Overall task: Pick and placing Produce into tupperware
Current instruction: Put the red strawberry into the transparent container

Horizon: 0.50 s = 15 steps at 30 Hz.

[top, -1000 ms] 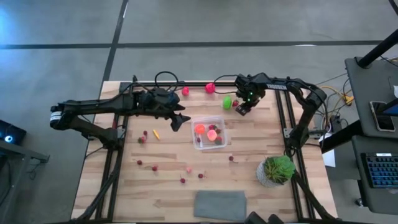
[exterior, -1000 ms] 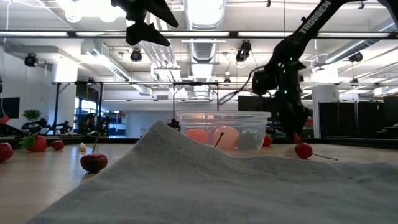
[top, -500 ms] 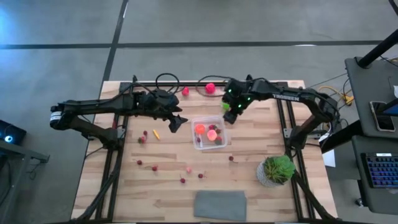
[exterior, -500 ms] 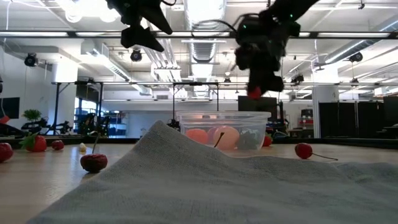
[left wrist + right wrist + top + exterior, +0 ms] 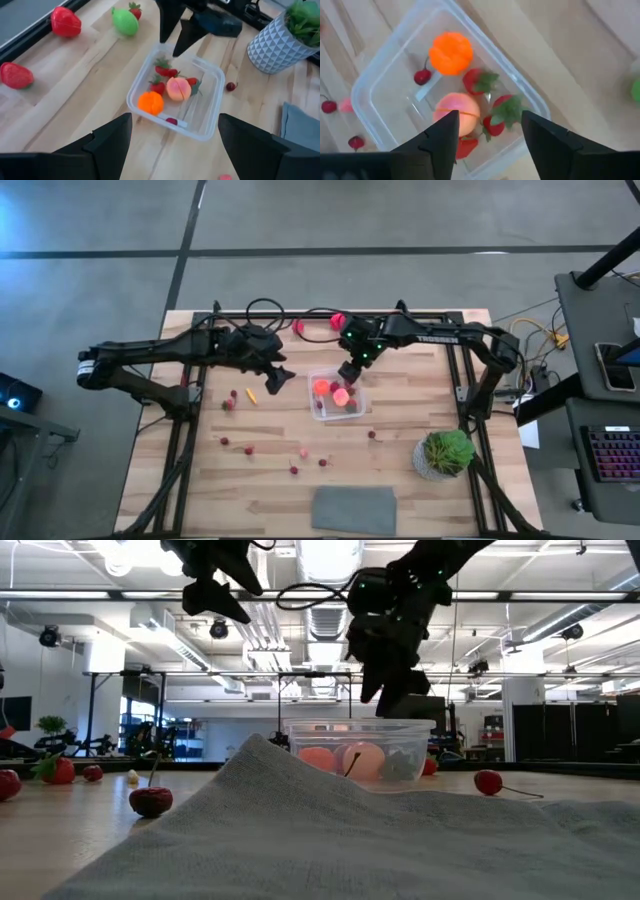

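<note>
The clear tupperware [image 5: 337, 393] stands mid-table on its flat bottom. In it lie an orange piece [image 5: 451, 52], a peach [image 5: 456, 112], strawberries [image 5: 479, 80] and a cherry [image 5: 422, 76]. My right gripper [image 5: 348, 370] hangs open just above the tub's far rim with nothing between its fingers. My left gripper [image 5: 285, 375] hovers open to the left of the tub, above the table. More produce lies loose on the wood: a green piece [image 5: 125, 22], red strawberries [image 5: 66, 21] and small cherries [image 5: 248, 448].
A potted plant [image 5: 445, 452] stands near the right front corner. A grey cloth [image 5: 354, 510] lies at the near edge and fills the foreground of the low view. Loose cherries [image 5: 372, 434] are scattered between the tub and the cloth. The arms' frames line both side edges.
My right gripper has swung from the far right of the table toward the tub, rising, with a small red piece in its fingertips. Above the tub its fingers have opened, and the red piece is no longer between them.
</note>
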Available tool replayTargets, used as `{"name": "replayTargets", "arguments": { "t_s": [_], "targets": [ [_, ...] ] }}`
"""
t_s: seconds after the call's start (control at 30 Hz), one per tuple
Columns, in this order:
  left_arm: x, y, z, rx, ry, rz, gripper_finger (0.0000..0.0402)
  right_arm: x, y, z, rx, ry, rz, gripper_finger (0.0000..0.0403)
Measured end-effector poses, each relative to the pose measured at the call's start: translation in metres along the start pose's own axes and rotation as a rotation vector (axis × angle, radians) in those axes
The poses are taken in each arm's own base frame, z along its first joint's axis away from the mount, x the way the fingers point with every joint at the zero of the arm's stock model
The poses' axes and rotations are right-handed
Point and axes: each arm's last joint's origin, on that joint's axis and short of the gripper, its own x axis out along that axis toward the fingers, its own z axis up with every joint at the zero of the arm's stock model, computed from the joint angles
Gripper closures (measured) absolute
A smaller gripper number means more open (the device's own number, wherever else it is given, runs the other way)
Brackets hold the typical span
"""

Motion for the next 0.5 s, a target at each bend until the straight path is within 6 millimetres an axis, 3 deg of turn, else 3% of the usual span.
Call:
{"name": "replayTargets", "arguments": {
  "t_s": [0.13,0.27,0.4,0.5],
  "targets": [
    [0.000,0.001,-0.002,0.006,0.021,0.008,0.0120,-0.017,0.001,0.005,-0.008,-0.096,-0.113,0.0171],
    [0.002,0.001,-0.003,0.004,0.023,0.017,0.0120,-0.052,0.004,0.008,0.008,-0.257,-0.244,0.0157],
    [0.003,0.009,-0.002,-0.083,-0.018,0.183,0.0120,-0.088,0.005,0.004,0.093,-0.397,-0.334,0.0150],
    [0.003,0.021,0.005,-0.243,-0.107,0.311,0.0120,-0.114,0.000,-0.004,0.194,-0.482,-0.392,0.0149]
  ]
}}
